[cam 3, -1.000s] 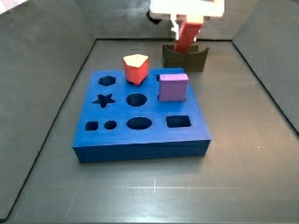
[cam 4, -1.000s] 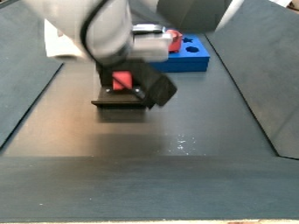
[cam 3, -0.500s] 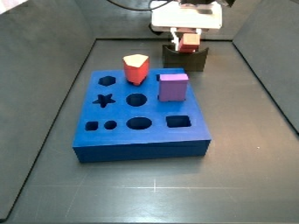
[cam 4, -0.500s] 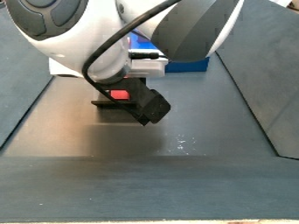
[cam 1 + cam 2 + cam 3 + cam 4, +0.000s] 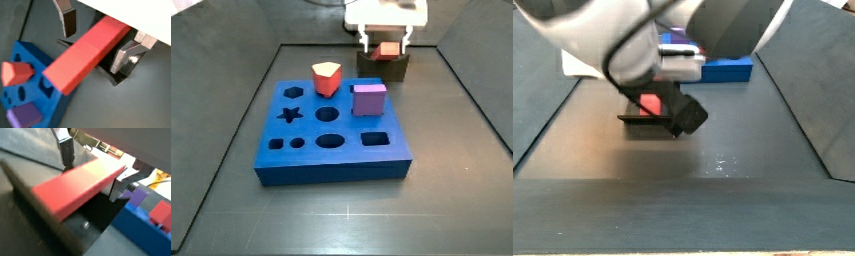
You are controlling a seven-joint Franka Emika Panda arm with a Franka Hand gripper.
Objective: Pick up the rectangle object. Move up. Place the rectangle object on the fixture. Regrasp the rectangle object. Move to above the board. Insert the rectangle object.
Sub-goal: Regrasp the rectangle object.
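Note:
The red rectangle object (image 5: pixel 83 55) lies lengthwise across the top of the dark fixture (image 5: pixel 117 77), as a wrist view (image 5: pixel 77 188) also shows. My gripper (image 5: pixel 92 52) straddles it, open. One finger (image 5: pixel 67 20) stands clear of the block with a gap, and the other finger (image 5: pixel 127 55) is close at its far side. In a side view the gripper (image 5: pixel 385 45) hangs over the fixture (image 5: pixel 385 70) behind the blue board (image 5: pixel 331 150). In the opposite side view the arm hides most of the block (image 5: pixel 649 103).
A purple cube (image 5: pixel 369 98) and a short red-orange prism (image 5: pixel 326 78) stand in the board's back holes. Star, circle and square holes lie open toward its front. Raised walls edge the dark floor (image 5: pixel 345 220).
The red block hung tilted in the gripper above the fixture. It now lies on the fixture, and the fingers have opened off it.

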